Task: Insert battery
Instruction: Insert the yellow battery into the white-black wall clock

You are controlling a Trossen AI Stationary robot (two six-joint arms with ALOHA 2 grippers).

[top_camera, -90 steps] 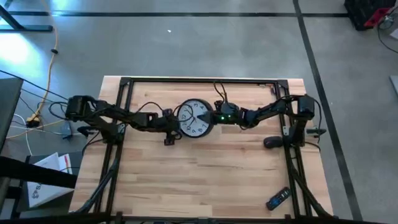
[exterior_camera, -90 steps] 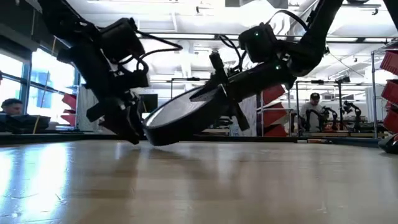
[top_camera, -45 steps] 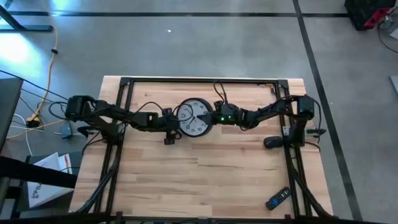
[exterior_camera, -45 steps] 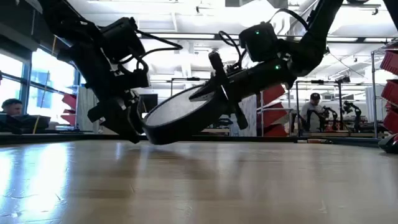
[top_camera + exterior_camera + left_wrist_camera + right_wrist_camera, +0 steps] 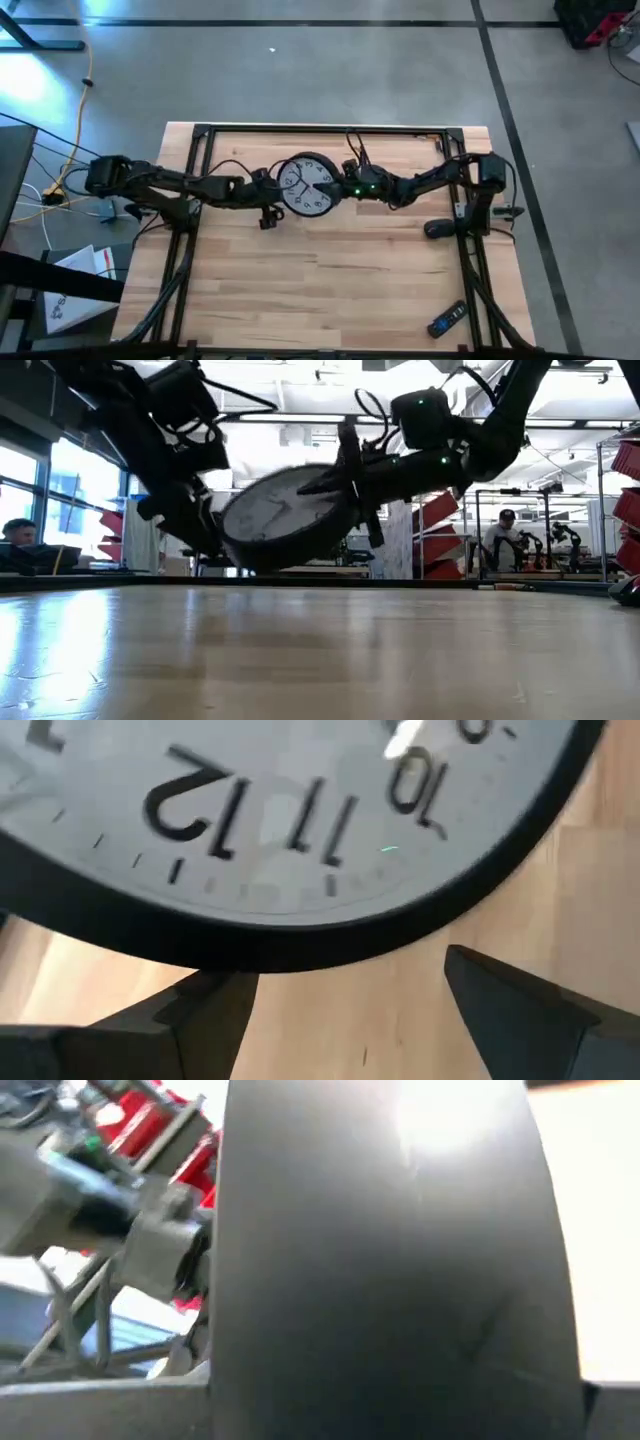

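A: What did the right end effector (image 5: pixel 337 187) have?

B: It was pinched on the rim of the round black-framed wall clock with a white dial (image 5: pixel 305 186), at the clock's right side. In the low view the clock (image 5: pixel 285 518) hung tilted, clear of the pale wooden desk (image 5: pixel 330 280).

A: And the left end effector (image 5: pixel 268 190)?

B: Just beside the opposite rim. Its wrist view showed its fingers (image 5: pixel 520 1010) spread, with the rim above them and not clamped.

A: How would the clock handle?

B: I judged it light and stiff, with a smooth plastic frame that could slip or twist in a single pinch, and a front cover that looked fragile. The rim seemed the safe place to hold, one end effector on each side, never the dial. No battery was visible anywhere
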